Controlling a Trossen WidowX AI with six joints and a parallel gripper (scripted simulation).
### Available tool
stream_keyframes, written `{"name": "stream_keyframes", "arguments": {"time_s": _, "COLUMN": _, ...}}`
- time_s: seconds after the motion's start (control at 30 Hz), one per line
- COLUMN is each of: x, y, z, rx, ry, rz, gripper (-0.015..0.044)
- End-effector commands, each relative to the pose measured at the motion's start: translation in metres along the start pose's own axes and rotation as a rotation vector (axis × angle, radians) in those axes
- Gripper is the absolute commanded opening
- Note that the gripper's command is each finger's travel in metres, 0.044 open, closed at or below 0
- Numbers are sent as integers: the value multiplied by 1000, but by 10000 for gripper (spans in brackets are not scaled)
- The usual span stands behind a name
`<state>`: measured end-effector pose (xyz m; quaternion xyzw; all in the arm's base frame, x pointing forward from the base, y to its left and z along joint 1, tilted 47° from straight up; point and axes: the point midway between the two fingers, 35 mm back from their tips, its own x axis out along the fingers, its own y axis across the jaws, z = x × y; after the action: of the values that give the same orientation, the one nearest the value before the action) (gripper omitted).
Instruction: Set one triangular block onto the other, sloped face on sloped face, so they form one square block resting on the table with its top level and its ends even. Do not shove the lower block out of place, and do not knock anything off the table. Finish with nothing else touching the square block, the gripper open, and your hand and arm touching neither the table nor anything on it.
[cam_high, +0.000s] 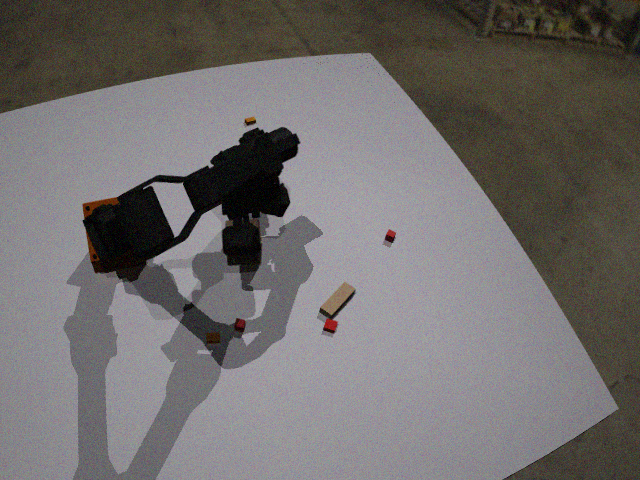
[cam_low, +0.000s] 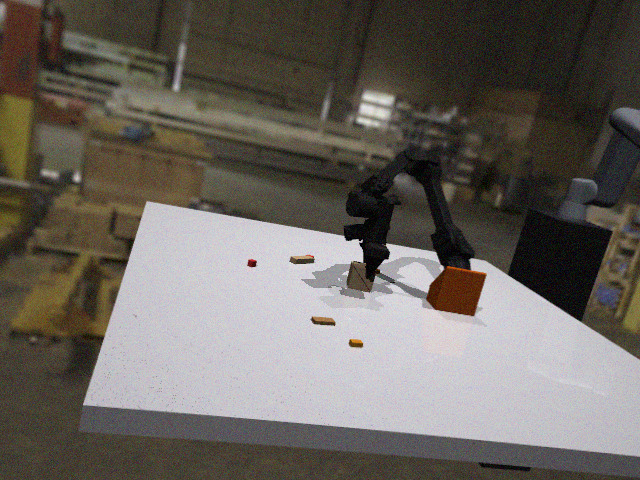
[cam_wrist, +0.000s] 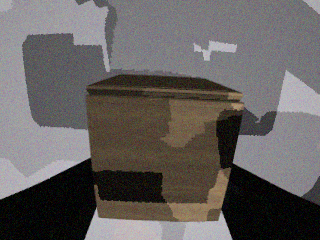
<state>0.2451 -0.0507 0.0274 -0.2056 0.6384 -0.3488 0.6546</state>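
Observation:
The lower triangular block (cam_low: 354, 282) stands on the table, upright face outward, slope facing the robot base. My gripper (cam_high: 242, 246) (cam_low: 370, 274) (cam_wrist: 160, 163) is shut on the other triangular block (cam_low: 360, 267) (cam_wrist: 135, 120), holding it slope down against the lower one. Together they show a nearly square outline with a thin diagonal seam in the exterior view. In the wrist view, the held block's flat top faces the camera, and a dark strip of the other block shows past its far edge. The ends look nearly even. Full contact along the slopes cannot be told.
A tan plank (cam_high: 337, 299) (cam_low: 301, 259) has a red cube (cam_high: 330, 325) beside it; another red cube (cam_high: 390, 235) (cam_low: 251, 262) lies farther out. A red cube (cam_high: 239, 324) and an orange block (cam_high: 212, 337) lie in the arm's shadow. A brown plank (cam_low: 323, 320) and orange piece (cam_low: 355, 343) lie opposite.

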Motion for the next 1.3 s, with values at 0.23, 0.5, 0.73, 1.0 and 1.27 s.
{"name": "stream_keyframes", "arguments": {"time_s": 0.23, "x": 0, "y": 0, "z": 1, "rx": -4, "ry": -5, "rz": -2, "gripper": 0}}
{"name": "stream_keyframes", "arguments": {"time_s": 0.5, "x": 2, "y": 0, "z": 1, "rx": -6, "ry": -5, "rz": -2, "gripper": 0}}
{"name": "stream_keyframes", "arguments": {"time_s": 0.73, "x": 2, "y": 0, "z": 1, "rx": -3, "ry": -2, "rz": 0, "gripper": 0}}
{"name": "stream_keyframes", "arguments": {"time_s": 1.0, "x": 2, "y": 0, "z": 1, "rx": -4, "ry": -2, "rz": 0, "gripper": 26}}
{"name": "stream_keyframes", "arguments": {"time_s": 1.27, "x": 2, "y": 0, "z": 1, "rx": -4, "ry": -2, "rz": 0, "gripper": 236}}
